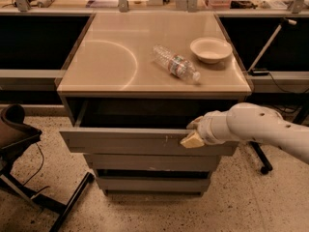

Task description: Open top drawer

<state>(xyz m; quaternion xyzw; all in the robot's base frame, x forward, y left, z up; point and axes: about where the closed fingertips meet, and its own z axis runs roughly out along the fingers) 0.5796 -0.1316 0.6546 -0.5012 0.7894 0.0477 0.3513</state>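
Camera view: the top drawer (120, 140) stands partly out of the grey cabinet. Its wide flat front hangs forward of the two shorter drawer fronts (145, 162) below it, and a dark opening shows between the front's upper edge and the worktop (101, 57) above. Faint whitish scratches mark the front right of centre.

The end effector (192, 132) sits at the right part of that upper edge, at the tip of a white arm (263, 128) that reaches in from the right side. It is narrowed onto the drawer front. One yellowish finger (191, 140) lies against the outer face and the other is tucked just behind the lip, so it holds the top drawer by its edge.

On the worktop a clear plastic bottle (176, 67) lies on its side, tilted toward the front right corner. A shallow pale bowl (211, 50) stands near it to the right, the two apart. A dark chair (14, 134) is on the speckled floor to the left of the cabinet.
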